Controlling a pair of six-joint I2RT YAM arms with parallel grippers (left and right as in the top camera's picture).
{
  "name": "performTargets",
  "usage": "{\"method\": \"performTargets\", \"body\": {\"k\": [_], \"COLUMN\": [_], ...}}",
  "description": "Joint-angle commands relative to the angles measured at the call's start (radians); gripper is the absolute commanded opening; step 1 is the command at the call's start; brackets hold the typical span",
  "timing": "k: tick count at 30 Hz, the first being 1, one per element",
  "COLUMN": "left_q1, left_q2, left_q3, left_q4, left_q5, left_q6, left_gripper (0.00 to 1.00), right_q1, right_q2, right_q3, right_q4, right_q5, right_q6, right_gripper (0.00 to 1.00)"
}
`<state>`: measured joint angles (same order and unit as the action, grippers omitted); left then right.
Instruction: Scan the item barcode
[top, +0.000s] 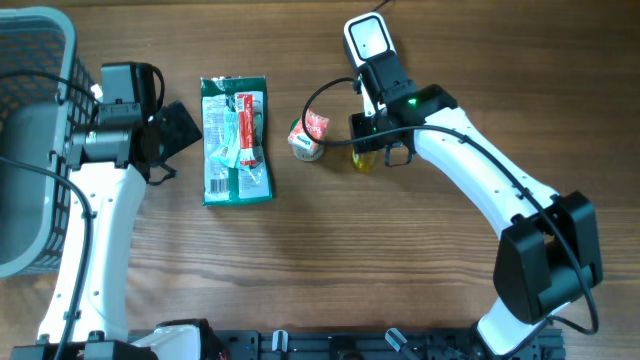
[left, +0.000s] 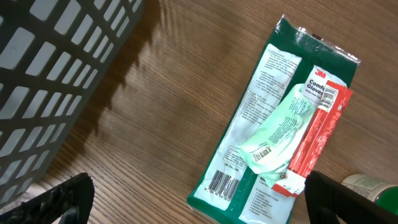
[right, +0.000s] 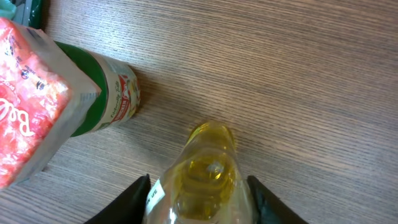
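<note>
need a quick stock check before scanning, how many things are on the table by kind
packets: 4 (large green pack, pale green sachet, red stick pack, red pouch)
yellow bottle: 1
green jar: 1
barcode scanner: 1
basket: 1
total: 8

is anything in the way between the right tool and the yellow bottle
Nothing visible. The right tool straddles the yellow bottle, one finger on each side of it. The green-topped jar and the red packet lie off to one side, clear of the bottle.
</note>
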<state>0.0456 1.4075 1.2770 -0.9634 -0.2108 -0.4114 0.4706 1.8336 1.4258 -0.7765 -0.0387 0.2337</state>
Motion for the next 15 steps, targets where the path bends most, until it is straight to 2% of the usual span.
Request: {"method": "performTargets", "body": {"k": [1,8,11,15], "left_q1": [-0.005,-0.005,-0.005,-0.005], "left_q2": [0.003,0.003,0.003,0.003], "left_q3": [0.000,0.000,0.000,0.000], "left_q4": [0.002,0.002,0.002,0.002], "left_q5": [0.002,0.002,0.002,0.002], "left_q6": [0.015,0.015,0.015,0.015], "left_gripper": [1.00,1.00,1.00,1.00], "right_q1": [0.003,0.000,-0.012,-0.023], "right_q2": [-0.021,-0.085,-0.087,-0.087], "right_q3": [0.010,0.010,0.008,0.006], "right_q4": [-0.010,-0.176,-0.238,-0.233], "right_q5": [0.025,0.266,0.286,0.282], "right_q6": [-0.027,-0.020,0.011,0.033], "right_gripper": [0.38,0.38,0.39,0.39]}}
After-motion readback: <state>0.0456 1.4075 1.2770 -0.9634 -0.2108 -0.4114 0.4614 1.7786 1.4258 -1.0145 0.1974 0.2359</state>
